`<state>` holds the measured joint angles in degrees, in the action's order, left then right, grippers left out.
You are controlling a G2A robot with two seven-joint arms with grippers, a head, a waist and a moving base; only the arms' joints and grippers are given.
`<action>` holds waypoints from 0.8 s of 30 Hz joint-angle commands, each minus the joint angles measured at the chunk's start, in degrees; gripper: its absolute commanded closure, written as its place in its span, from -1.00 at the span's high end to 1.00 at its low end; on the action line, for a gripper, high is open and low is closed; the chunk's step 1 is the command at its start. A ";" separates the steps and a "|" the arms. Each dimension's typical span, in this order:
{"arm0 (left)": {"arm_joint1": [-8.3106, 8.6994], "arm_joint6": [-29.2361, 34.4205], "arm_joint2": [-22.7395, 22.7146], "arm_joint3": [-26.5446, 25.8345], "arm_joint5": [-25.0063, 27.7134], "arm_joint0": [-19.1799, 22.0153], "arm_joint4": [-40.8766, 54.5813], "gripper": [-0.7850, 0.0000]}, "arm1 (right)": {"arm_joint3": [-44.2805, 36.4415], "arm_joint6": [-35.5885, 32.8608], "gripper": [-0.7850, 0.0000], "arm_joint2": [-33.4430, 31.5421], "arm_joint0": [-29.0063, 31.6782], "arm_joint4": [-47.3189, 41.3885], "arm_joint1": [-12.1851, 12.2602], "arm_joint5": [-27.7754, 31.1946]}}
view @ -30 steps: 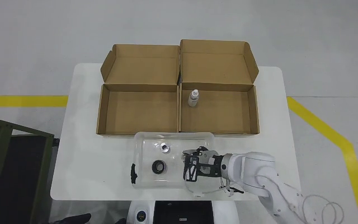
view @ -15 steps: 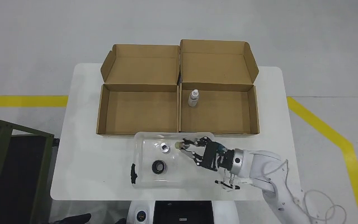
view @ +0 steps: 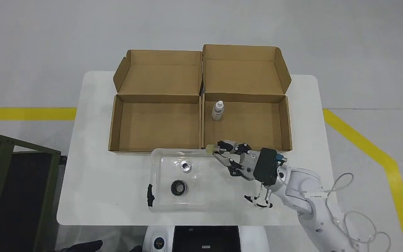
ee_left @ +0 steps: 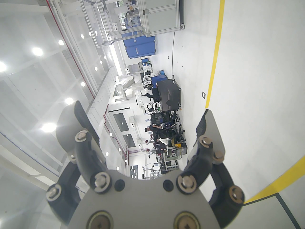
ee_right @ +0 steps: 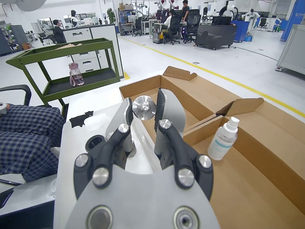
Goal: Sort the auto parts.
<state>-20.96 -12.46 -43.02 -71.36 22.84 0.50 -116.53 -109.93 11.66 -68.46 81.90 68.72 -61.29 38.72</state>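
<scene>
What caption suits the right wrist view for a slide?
Right gripper clamps a round metal part; a spray bottle stands in an open cardboard box nearby.

At lower centre of the top view, the part [view: 208, 148] pinched in the right claw [view: 213, 150] is too small to tell its shape. Claw and arm [view: 305, 187] cover the right end of the clear tray [view: 165, 183]; the arm runs off the lower right corner.

The left claw [ee_left: 143, 111] stands open, its two fingers [ee_left: 209, 129] well apart. Beyond it spreads a pale floor [ee_left: 257, 72] crossed by a yellow line [ee_left: 215, 48]. Farther off stand a grey framed enclosure [ee_left: 152, 5], blue cabinets [ee_left: 140, 46] and dark desks [ee_left: 168, 94] — with ceiling lights [ee_left: 38, 51] glowing along one side.
</scene>
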 commanded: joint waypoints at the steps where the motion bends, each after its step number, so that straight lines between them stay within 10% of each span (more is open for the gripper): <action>1: 0.00 0.00 0.00 0.00 0.00 0.00 0.00 1.00 | -0.09 0.57 -1.00 -0.22 0.16 -0.15 -0.01 -0.06; 24: 0.00 0.00 0.00 0.00 0.00 0.00 0.00 1.00 | -1.76 -9.72 -1.00 -3.05 -0.90 3.85 0.10 -5.63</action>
<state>-20.96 -12.46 -43.02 -71.36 22.84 0.50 -116.53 -111.59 3.03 -71.43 81.15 72.28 -61.19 33.55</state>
